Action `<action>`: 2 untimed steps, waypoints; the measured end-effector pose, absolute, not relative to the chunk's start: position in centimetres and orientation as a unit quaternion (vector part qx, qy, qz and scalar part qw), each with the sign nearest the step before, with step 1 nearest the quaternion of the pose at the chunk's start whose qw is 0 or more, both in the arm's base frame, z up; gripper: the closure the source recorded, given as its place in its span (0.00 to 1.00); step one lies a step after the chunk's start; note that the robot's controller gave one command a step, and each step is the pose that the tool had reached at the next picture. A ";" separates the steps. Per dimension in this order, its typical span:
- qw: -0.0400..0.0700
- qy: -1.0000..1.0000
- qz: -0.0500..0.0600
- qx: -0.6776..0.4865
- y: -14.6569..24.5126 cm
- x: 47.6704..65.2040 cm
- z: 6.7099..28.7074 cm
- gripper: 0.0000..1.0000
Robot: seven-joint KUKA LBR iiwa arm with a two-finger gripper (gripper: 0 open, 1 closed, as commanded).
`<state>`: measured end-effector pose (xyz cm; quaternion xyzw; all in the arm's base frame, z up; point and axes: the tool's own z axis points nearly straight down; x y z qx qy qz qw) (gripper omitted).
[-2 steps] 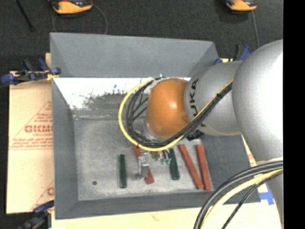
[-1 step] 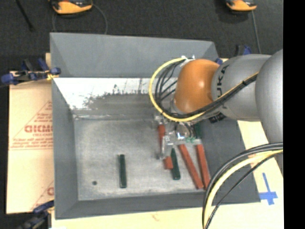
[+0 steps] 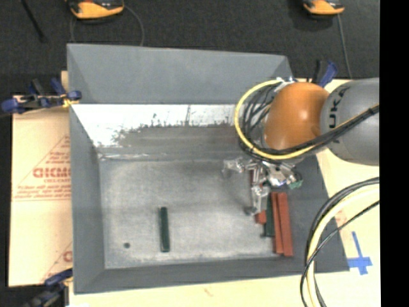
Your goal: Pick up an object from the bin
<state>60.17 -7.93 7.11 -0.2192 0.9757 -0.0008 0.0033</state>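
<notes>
My gripper (image 3: 258, 204) hangs low at the right side of the bin, below the orange wrist cover. Its metal fingers reach down beside the upper end of a long red-brown flat bar (image 3: 282, 226) that lies along the right wall. A thin dark green strip (image 3: 268, 219) lies against the left edge of that bar, with a small red piece (image 3: 261, 218) right at the fingertips. Nothing shows clearly between the fingers. A dark green stick (image 3: 164, 229) lies alone on the bin floor, left of centre near the front.
A tiny dark speck (image 3: 126, 245) sits near the front left corner of the floor. The arm and its cables come in from the right, over the bin's right wall.
</notes>
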 end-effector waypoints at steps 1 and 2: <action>0.004 0.961 -0.001 -0.278 -13.9 59.4 9.6 0.00; 0.006 0.982 -0.001 -0.188 -12.6 54.8 7.6 0.00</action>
